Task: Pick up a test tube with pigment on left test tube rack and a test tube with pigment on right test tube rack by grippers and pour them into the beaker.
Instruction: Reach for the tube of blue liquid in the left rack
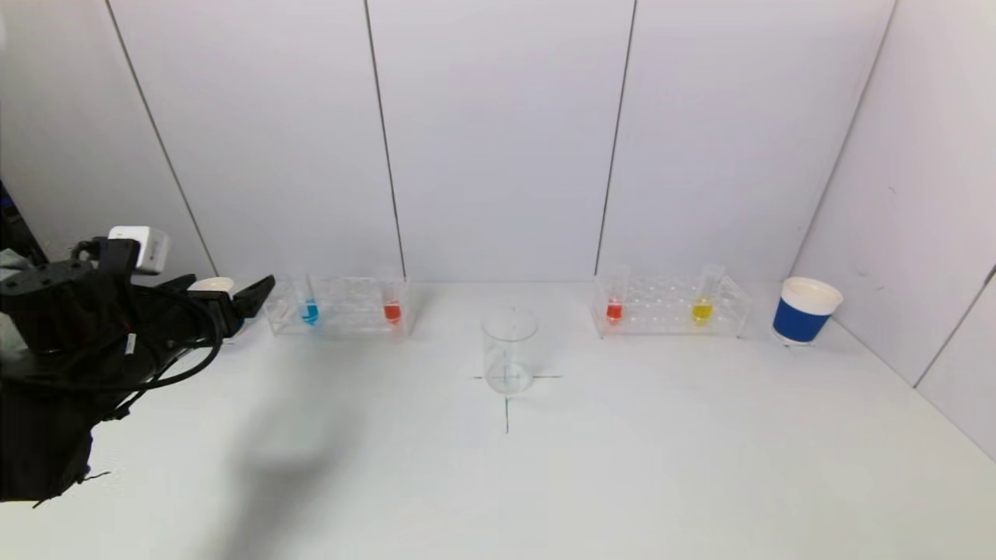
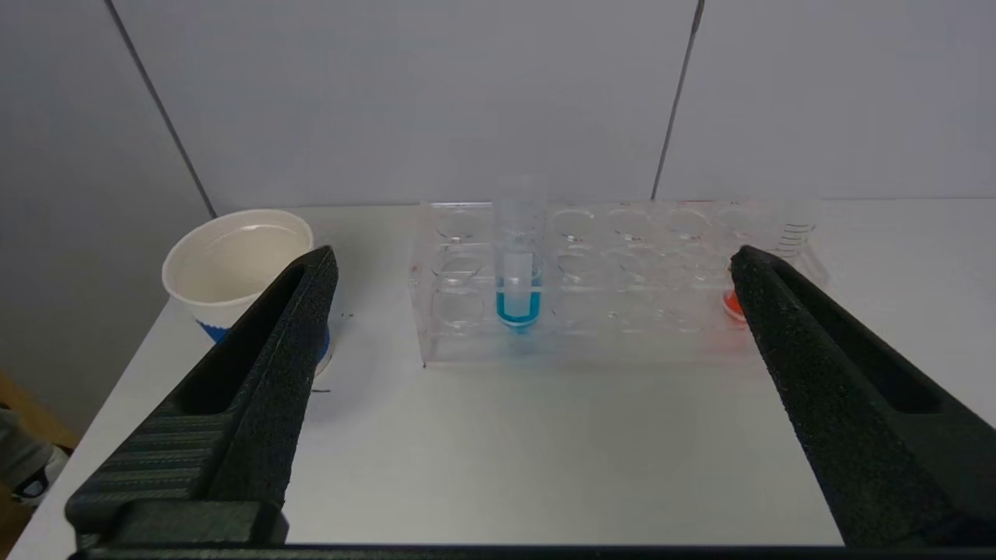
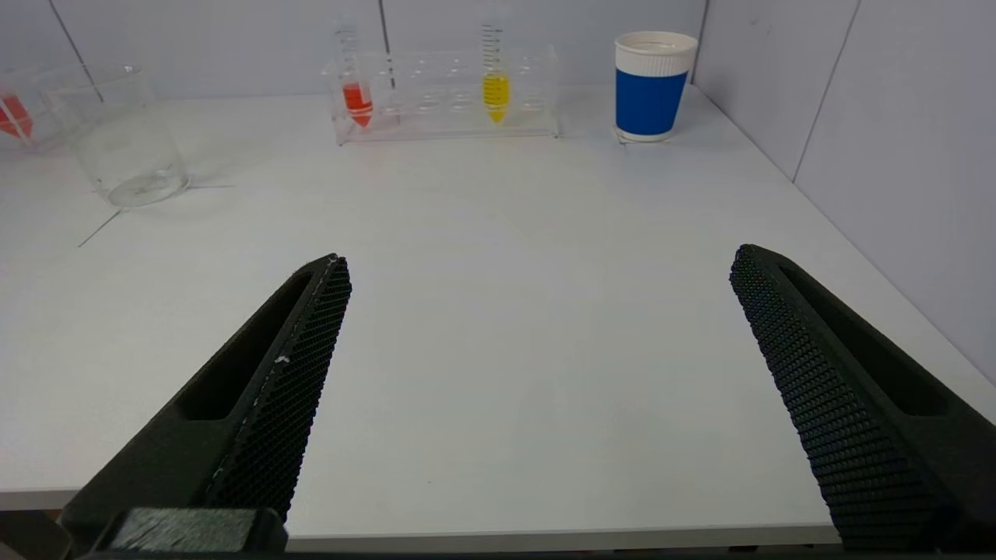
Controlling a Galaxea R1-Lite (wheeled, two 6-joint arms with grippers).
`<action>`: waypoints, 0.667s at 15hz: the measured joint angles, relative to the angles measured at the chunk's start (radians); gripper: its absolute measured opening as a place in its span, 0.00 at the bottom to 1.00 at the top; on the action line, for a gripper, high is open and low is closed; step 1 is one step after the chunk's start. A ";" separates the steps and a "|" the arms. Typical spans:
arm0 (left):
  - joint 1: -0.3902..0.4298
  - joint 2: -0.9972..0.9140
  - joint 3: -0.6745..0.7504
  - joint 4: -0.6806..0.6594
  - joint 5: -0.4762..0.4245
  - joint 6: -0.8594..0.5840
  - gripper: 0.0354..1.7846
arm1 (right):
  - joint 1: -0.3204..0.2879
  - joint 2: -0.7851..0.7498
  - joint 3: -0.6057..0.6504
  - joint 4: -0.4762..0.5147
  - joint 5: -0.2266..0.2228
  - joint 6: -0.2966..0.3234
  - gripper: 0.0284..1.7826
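**A:** Status on the tubes?

**B:** Left rack point(image 1: 336, 307) sits at the back of the table point(image 1: 545, 482), left of centre. Two filled tubes in it, both upright: blue tube point(image 1: 310, 309) toward the outer end, red tube point(image 1: 392, 309) at the end nearest the beaker. Right rack point(image 1: 671, 307) mirrors it on the other side: orange-red tube point(image 1: 614, 309) at the inner end, yellow tube point(image 1: 703, 309) further out.

**A:** Beaker?

**B:** Beaker point(image 1: 510, 350) is between the racks and nearer the robot, standing on a drawn cross mark. Looks empty, glass clear.

**A:** Where's the left claw relative to the blue tube?

**B:** Left gripper point(image 2: 529, 268) is raised at the table's left edge, pointing at the left rack from the front-left. Wrist view has the blue tube almost centred between the two fingers, but farther back, not touching. Jaws are spread wide, holding nothing. One finger point(image 2: 280, 342) overlaps a paper cup in that view; the other covers part of the red tube.

**A:** Right claw?

**B:** Not seen in the head view. Right gripper point(image 3: 537, 264) hangs over the near part of the table, well apart from the right rack, facing it. Fingers wide apart, nothing between them.

**A:** Anything else on the table?

**B:** Blue-and-white paper cup point(image 1: 805, 311) just beyond the outer end of the right rack, near the side wall. Second paper cup point(image 2: 237, 268) just beside the outer end of the left rack, mostly hidden behind the left arm in the head view.
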 joint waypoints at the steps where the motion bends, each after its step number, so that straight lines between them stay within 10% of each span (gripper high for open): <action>1: 0.016 0.056 -0.021 -0.038 -0.027 0.001 0.99 | 0.000 0.000 0.000 0.000 0.000 0.000 1.00; 10: 0.047 0.379 -0.219 -0.147 -0.068 0.001 0.99 | 0.000 0.000 0.000 0.000 0.000 0.000 1.00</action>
